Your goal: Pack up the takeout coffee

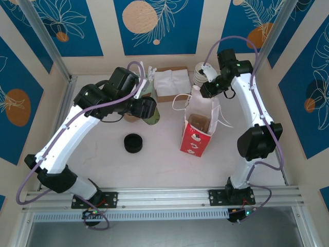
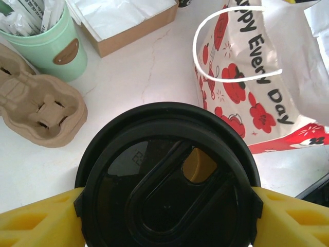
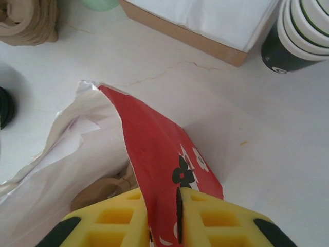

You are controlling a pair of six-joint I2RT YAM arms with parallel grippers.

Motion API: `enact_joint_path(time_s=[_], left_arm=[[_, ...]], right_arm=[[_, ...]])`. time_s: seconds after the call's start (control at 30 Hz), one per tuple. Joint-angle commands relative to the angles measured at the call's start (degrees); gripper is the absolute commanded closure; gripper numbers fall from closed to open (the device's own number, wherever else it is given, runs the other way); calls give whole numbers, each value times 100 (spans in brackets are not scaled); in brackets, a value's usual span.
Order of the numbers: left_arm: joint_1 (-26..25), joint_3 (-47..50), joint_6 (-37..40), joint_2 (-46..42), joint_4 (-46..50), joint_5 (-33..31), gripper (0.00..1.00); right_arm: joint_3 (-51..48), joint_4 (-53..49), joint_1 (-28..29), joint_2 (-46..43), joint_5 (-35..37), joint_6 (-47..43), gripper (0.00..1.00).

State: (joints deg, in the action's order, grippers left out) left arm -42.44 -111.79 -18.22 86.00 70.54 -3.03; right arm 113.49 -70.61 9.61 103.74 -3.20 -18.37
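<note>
Your left gripper [image 2: 167,208] is clamped on the takeout coffee [image 2: 167,170]. Its two yellow fingers [image 2: 36,221] press against opposite sides of the round black lid, which the left wrist camera sees from straight above. The lid bears a small embossed mark left of centre, too faint to read, and a sip opening with brown showing beneath.

From the top camera, the cup's olive body sits under that gripper. It is outside the red bag [image 1: 195,138], to its left and apart from it. The cup hangs well above the table [image 1: 164,164].

Your right gripper [image 3: 178,213] is closing on the bag's upper edge, its fingers still slightly apart around the red paper just below a printed black flower. The bag stands upright with its mouth open, and a brown pulp carrier [image 1: 198,123] lies inside. On its side you can read "ppy Every Day" in black letters among red blossoms, with the first word cut off at the frame's edge.

- **Mint-green cup [image 2: 51,49]:** beyond the coffee, with a brown oval label too small to read. It holds paper-wrapped sticks with illegible print.
- **Stack of brown carriers [image 2: 36,108]:** just beside the mint-green cup.
- **Cardboard box of white napkins [image 2: 128,20]:** near the mint-green cup.
- **Stack of lidless cups [image 3: 303,36]:** the bottom cup shows part of a white logo that you cannot read.
- **Stack of loose black lids [image 1: 133,143]:** on the table, nearer the arm bases.
</note>
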Motion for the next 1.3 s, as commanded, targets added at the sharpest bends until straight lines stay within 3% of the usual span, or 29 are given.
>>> enact_joint_path(time_s=[0.0,0.23,0.43,0.73,0.83,0.97,1.27], left_arm=[[4,-282,158,91,193,12,26],[6,-493,213,176,202,54,26],[2,-489,226,178,188,85,26],[-3,-458,274,80,275,72,26],[-4,-434,261,42,302,74,26],[-19,-414,236,1,367,65,26],[-96,-392,94,-83,413,-31,26]], right_arm=[[365,-208,161,-28,-111,344,80],[985,-568,325,180,-397,1462,82],[1059,-724,442,238,66,1294,81],[1319,-570,374,348,972,687,43],[1278,-568,263,408,860,511,39],[1311,-652,-56,477,44,311,34],[1202,-743,-539,594,-709,161,35]])
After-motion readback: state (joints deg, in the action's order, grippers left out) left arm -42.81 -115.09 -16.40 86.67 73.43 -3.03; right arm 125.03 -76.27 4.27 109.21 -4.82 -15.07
